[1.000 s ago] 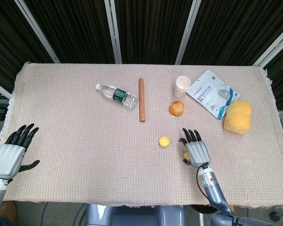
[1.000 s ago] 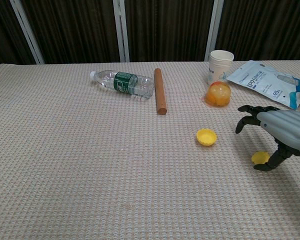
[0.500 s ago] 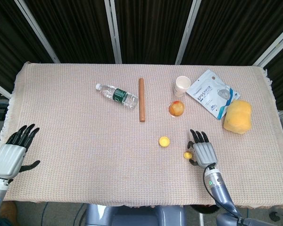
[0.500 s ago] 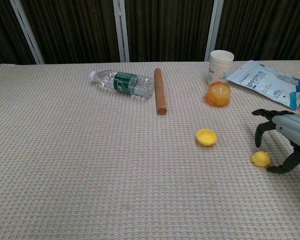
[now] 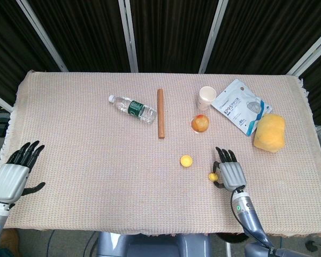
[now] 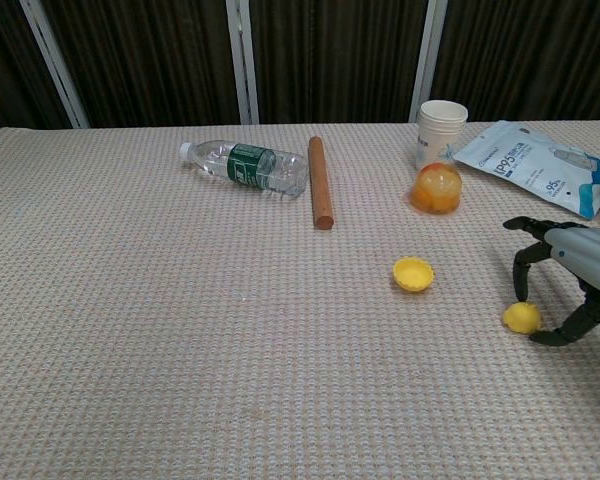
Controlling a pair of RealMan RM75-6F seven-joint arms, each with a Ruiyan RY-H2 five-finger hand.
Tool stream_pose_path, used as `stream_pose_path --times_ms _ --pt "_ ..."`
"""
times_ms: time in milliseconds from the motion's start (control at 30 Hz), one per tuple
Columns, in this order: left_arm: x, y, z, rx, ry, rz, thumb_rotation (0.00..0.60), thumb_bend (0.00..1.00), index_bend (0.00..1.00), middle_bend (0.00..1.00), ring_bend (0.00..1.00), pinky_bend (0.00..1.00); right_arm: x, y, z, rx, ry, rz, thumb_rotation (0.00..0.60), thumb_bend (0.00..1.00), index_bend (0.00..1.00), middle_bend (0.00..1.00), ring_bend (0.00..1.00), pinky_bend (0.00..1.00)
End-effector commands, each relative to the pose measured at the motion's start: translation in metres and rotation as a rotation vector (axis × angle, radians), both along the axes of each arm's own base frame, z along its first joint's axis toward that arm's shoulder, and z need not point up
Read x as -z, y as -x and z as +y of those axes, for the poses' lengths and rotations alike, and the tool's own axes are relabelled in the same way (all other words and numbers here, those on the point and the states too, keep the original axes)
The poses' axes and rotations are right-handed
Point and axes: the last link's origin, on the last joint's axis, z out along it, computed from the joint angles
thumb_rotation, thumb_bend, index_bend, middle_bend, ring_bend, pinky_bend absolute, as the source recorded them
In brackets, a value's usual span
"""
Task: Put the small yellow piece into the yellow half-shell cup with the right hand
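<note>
The small yellow piece [image 6: 521, 317] [image 5: 212, 176] lies on the cloth, right of the yellow half-shell cup [image 6: 413, 273] [image 5: 186, 160], which sits mouth up. My right hand [image 6: 570, 276] [image 5: 228, 170] hovers just right of the piece. Its dark fingers arch down around the piece, the tips close to it or touching it, and I see no grip on it. My left hand [image 5: 14, 171] hovers above the near left table edge with fingers spread and nothing in it.
A brown rod [image 6: 320, 194] and a lying water bottle [image 6: 247, 165] are at the back centre. An orange ball [image 6: 436, 188], a paper cup [image 6: 441, 130], a mask packet [image 6: 530, 163] and a yellow sponge [image 5: 269, 132] fill the back right.
My right hand slid to the right, off the yellow piece, which now shows fully beside its fingers. Over the last half second it barely moved. The left hand stayed still.
</note>
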Motion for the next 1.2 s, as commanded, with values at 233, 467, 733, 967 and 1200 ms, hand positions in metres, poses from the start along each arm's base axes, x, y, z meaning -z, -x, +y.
stream_pose_path --times_ms 233,467,733,967,1200 --pt "0.0 0.0 0.0 -0.001 0.0 -0.003 0.6 0.0 0.0 0.0 0.0 0.18 0.002 -0.005 -0.001 -0.003 0.003 -0.012 0.6 0.12 0.55 0.0 0.0 0.0" --pt "0.0 0.0 0.001 0.0 0.001 -0.003 0.6 0.0 0.0 0.0 0.0 0.18 0.002 -0.005 -0.002 -0.003 0.0 -0.006 0.6 0.13 0.55 0.0 0.0 0.0" --pt "0.0 0.0 0.001 0.001 0.002 -0.002 0.6 0.0 0.0 0.0 0.0 0.18 -0.002 -0.007 -0.003 -0.014 0.012 -0.016 0.6 0.13 0.56 0.0 0.0 0.0" --pt "0.001 -0.003 0.001 0.012 0.006 -0.002 0.6 0.0 0.0 0.0 0.0 0.19 -0.011 -0.028 -0.01 -0.076 0.035 -0.031 0.6 0.13 0.56 0.0 0.0 0.0" --pt "0.002 -0.004 0.001 0.025 0.013 -0.002 0.6 0.0 0.0 0.0 0.0 0.19 -0.008 -0.053 -0.022 -0.121 0.035 -0.037 0.6 0.13 0.56 0.0 0.0 0.0"
